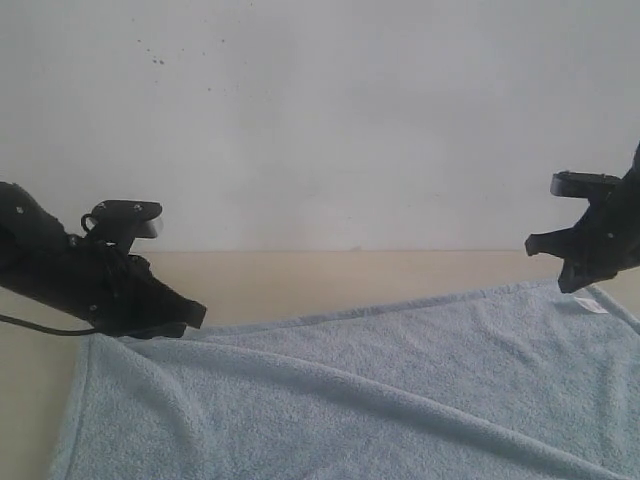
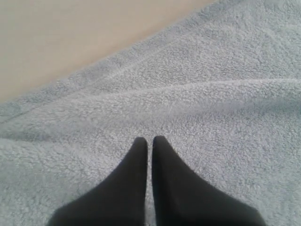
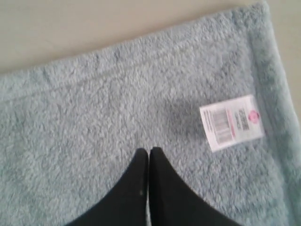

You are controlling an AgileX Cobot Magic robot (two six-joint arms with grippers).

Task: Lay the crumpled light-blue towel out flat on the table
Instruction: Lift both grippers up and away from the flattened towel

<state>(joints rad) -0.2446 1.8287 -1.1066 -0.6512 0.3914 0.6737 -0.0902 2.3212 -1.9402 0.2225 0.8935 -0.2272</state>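
Note:
The light-blue towel (image 1: pixel 380 390) lies spread over the beige table (image 1: pixel 330 280), with long soft ridges still running across it. My left gripper (image 1: pixel 192 316) is low over the towel's far left corner. In the left wrist view the left gripper (image 2: pixel 150 139) is shut with nothing in it, above a fold of the towel (image 2: pixel 211 108). My right gripper (image 1: pixel 567 285) hangs over the far right corner, beside the white tag (image 1: pixel 590 303). In the right wrist view the right gripper (image 3: pixel 149 150) is also shut and empty, over flat towel (image 3: pixel 103 122) near the tag (image 3: pixel 231 122).
A white wall (image 1: pixel 320 110) rises behind the table's far edge. Bare table (image 2: pixel 70 37) shows beyond the towel's hemmed edge, and a strip of table (image 1: pixel 30 400) lies left of the towel.

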